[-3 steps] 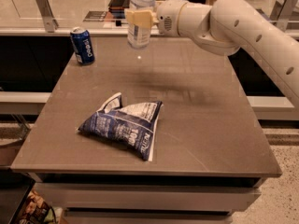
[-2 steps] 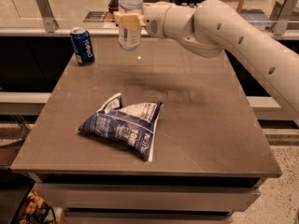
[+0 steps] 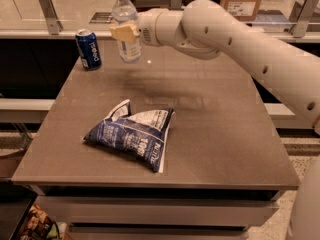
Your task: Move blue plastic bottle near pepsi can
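Above the far left corner of the grey desk (image 3: 215,134), the tall clear blue-labelled plastic bottle (image 3: 129,50) is held clamped in the gripper (image 3: 125,33). It has been carried leftward and is now near the small dark-blue pepsi can (image 3: 88,49), so only lowering seems left.

Clear plastic bottle (image 3: 130,52) in matt cream claw (image 3: 125,33), over matt tabletop (image 3: 215,129).

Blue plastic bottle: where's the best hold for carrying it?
Take the blue plastic bottle at mid-body, from the side, probably: it is upright and its round wall suits a pinch. The claw grips there, over the table's back left, beside the pepsi can.
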You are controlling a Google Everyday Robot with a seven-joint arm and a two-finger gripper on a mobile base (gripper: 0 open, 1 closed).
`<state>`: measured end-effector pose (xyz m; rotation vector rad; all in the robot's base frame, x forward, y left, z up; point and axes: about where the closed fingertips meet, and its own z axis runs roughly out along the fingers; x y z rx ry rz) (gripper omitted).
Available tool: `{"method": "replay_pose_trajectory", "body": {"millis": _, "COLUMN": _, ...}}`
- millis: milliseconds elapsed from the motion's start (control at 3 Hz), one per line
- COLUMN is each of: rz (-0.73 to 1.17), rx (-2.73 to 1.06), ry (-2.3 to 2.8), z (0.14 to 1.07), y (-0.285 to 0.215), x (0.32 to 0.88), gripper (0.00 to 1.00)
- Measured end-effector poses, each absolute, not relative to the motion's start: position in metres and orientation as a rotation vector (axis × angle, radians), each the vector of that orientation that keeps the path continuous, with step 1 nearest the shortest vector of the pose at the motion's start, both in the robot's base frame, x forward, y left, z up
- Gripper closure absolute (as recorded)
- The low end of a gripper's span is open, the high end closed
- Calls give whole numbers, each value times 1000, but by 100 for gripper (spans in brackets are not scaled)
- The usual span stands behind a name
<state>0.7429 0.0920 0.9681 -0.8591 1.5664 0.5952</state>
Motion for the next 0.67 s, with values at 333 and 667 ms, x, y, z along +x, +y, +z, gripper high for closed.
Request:
{"method": "replay_pose_trajectory", "body": {"millis": 333, "rz": 598, "rx": -857, "ry": 1571, "z": 955, "y": 99, "x": 752, "gripper": 100}}
{"method": "replay_pose_trajectory", "body": {"millis": 667, "rz": 629, "rx": -866, "ry": 1557, "z": 943, "y": 110, "x": 758, "gripper": 100}}
